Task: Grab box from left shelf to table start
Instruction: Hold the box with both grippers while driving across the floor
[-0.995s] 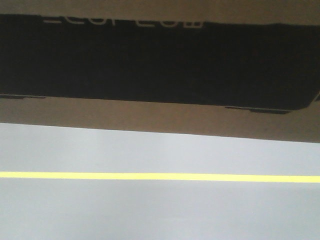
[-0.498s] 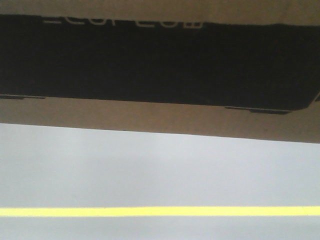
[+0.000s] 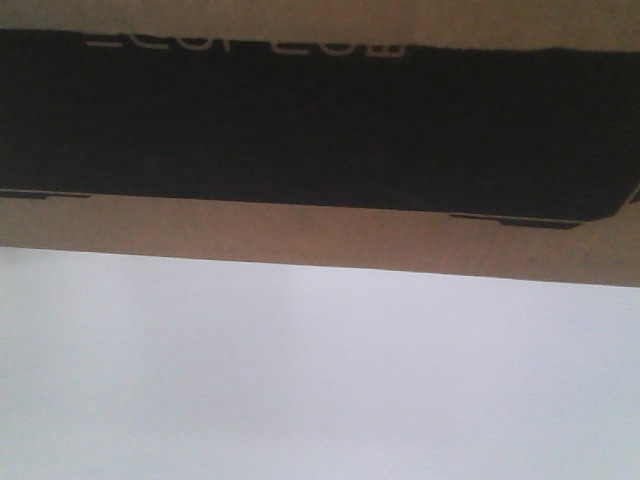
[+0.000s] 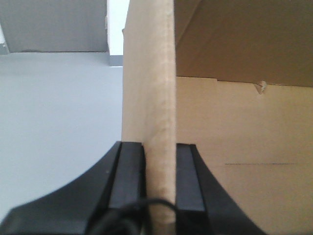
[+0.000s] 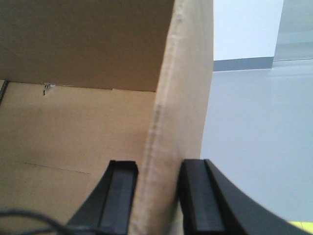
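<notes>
My left gripper (image 4: 159,183) clamped on left wall of box (image 4: 149,73); my right gripper (image 5: 159,196) clamped on right wall. Box fills upper front view, black panel toward camera, pale surface (image 3: 320,380) below.

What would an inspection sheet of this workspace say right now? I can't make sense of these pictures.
Surface: plain pale surface showing below the box, unmarked.
Job's things: box, brown cardboard with its black panel facing the front camera, gripped by two of its walls.
Clutter: nothing seen.
Grippers: left gripper shut on a box wall, one finger on each side; right gripper shut on another wall the same way.
Cables: black cable at the base of the left gripper; thin cable low in the right wrist view.
Surroundings: grey floor; white wall with a grey skirting.
</notes>
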Action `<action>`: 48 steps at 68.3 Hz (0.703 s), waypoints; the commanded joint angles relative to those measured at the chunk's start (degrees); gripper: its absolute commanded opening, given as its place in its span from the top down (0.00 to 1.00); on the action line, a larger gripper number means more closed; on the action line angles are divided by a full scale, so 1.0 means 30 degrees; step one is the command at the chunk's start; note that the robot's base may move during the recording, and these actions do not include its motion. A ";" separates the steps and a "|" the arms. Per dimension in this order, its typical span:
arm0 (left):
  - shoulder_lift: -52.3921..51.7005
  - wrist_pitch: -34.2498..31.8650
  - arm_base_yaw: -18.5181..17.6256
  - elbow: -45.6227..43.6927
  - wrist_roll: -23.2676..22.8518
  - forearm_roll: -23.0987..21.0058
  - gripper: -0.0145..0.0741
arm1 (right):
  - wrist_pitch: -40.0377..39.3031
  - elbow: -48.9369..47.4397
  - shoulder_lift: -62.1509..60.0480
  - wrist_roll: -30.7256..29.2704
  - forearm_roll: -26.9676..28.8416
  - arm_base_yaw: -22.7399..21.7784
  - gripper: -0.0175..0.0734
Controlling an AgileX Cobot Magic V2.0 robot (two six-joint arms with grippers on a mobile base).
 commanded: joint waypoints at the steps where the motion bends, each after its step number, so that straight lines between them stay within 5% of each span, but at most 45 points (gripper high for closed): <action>1: -0.0219 -0.2952 -0.0131 -0.0732 -0.0550 -0.1285 0.95 | -0.3463 -0.0640 0.0090 -0.0167 -0.0865 -0.0056 0.74; 48: -0.0219 -0.2952 -0.0131 -0.0732 -0.0550 -0.1285 0.95 | -0.3436 -0.0640 0.0090 -0.0167 -0.0865 -0.0056 0.74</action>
